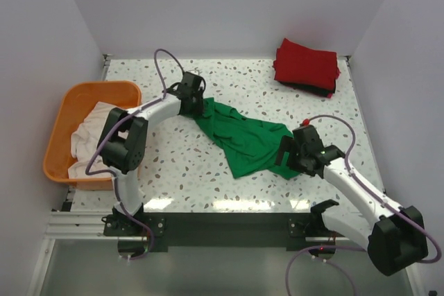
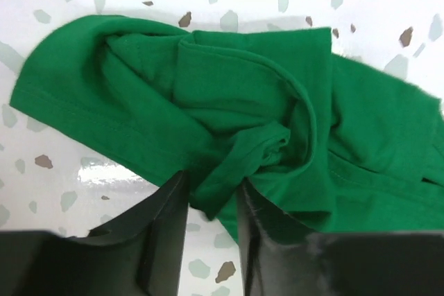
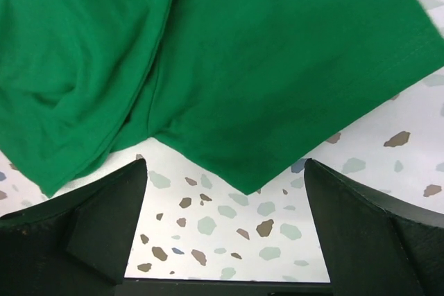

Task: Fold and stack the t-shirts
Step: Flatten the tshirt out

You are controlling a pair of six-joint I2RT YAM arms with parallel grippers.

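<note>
The bright green t-shirt (image 1: 243,136) lies crumpled in the middle of the table. My left gripper (image 1: 198,104) is at its far left end, closing on a bunched fold of the green fabric (image 2: 215,195). My right gripper (image 1: 291,157) is open wide at the shirt's near right end. A corner of the green hem (image 3: 250,178) lies between its fingers (image 3: 104,220), untouched. The red t-shirt (image 1: 306,64) lies folded at the back right, on top of the black t-shirt (image 1: 316,91). The off-white t-shirt (image 1: 90,133) lies bunched in the basket.
An orange plastic basket (image 1: 66,105) stands at the table's left edge beside the left arm. White walls close off the left, back and right sides. The speckled tabletop (image 1: 229,77) shows between the green shirt and the red stack.
</note>
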